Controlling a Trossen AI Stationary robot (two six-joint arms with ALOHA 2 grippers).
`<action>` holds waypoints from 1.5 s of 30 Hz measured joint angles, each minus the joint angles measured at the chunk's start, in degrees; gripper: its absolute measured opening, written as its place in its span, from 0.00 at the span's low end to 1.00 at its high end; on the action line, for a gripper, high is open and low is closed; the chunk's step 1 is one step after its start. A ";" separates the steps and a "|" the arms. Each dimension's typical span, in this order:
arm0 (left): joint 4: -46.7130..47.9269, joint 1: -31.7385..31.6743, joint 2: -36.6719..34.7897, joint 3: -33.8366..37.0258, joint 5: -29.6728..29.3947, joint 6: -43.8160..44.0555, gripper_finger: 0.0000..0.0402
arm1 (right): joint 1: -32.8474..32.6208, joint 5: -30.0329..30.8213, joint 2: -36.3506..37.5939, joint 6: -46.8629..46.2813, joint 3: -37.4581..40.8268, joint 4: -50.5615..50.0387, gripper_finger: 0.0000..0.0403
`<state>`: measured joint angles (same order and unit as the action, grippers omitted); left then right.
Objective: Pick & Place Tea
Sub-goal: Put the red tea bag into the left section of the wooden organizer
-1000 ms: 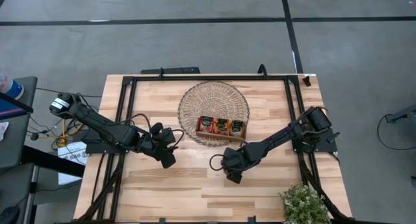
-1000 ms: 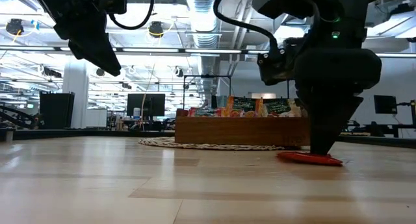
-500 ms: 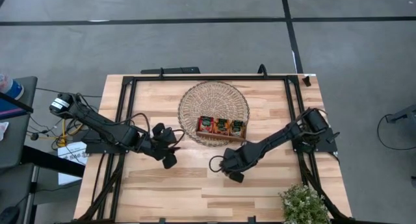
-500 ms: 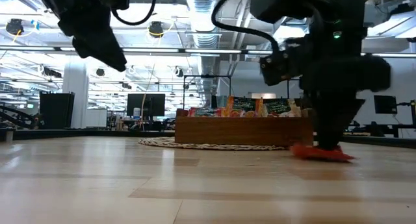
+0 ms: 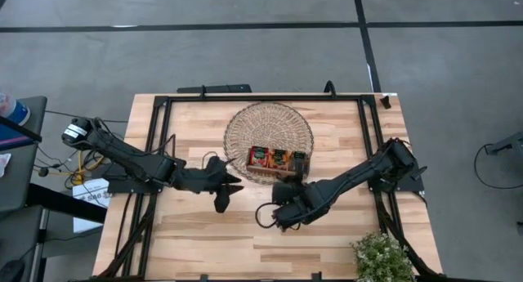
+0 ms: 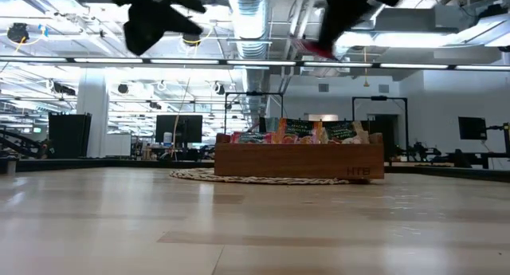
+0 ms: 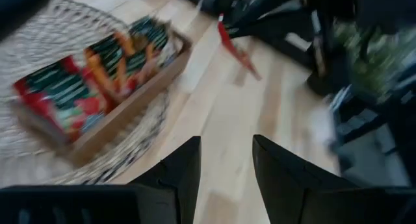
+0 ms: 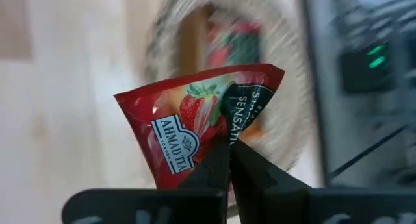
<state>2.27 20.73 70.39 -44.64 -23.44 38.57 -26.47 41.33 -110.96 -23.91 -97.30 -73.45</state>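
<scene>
Right claw (image 8: 229, 160) pinches one red tea sachet (image 8: 195, 123) by its lower edge; fingers pressed tight on it, and the sachet hangs crumpled and tilted in front of the wrist camera. In the high view the right claw (image 5: 296, 181) sits at frame center, just below the wooden tray (image 5: 278, 161), at the lower rim of the round woven mat (image 5: 269, 123). In the low view the sachet (image 6: 312, 49) shows red near the top center, lifted clear of the counter (image 6: 255, 227).

The rest of the tea sachets (image 5: 260, 158) stand packed in the tray, center of the high view, on the woven mat; they also show in the left wrist view (image 7: 62, 94) at upper left.

Left claw (image 5: 222, 192) hovers left of center, near the lower left edge of the mat, fingers (image 7: 175, 178) parted a little, nothing between them.

Potted plant (image 5: 381, 257) at lower right of the counter.
</scene>
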 joint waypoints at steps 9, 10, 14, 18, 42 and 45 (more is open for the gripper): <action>-3.68 -7.21 0.00 -6.13 12.11 8.50 0.33 | 1.33 10.47 0.07 20.28 -5.75 4.09 0.00; -3.69 -7.87 0.00 -7.14 12.76 9.28 0.33 | 1.47 11.28 0.07 21.99 -5.95 4.73 0.00; -0.82 -10.07 0.00 -10.83 12.61 12.40 0.33 | 1.50 14.55 0.07 25.94 -6.53 5.58 0.00; 0.59 -11.98 -0.02 -12.23 12.26 15.66 0.33 | 1.48 15.20 0.07 26.14 -7.84 6.16 0.00; 5.46 -13.66 -0.02 -12.26 9.66 17.50 0.33 | 4.47 12.40 0.13 38.06 -8.56 18.85 0.00; 5.11 -13.99 -0.02 -12.26 9.85 17.43 0.33 | 4.51 12.54 0.13 37.93 -8.56 18.91 0.00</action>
<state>7.37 6.74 70.37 -56.90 -13.59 56.00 -21.96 53.87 -110.83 14.02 -105.86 -54.54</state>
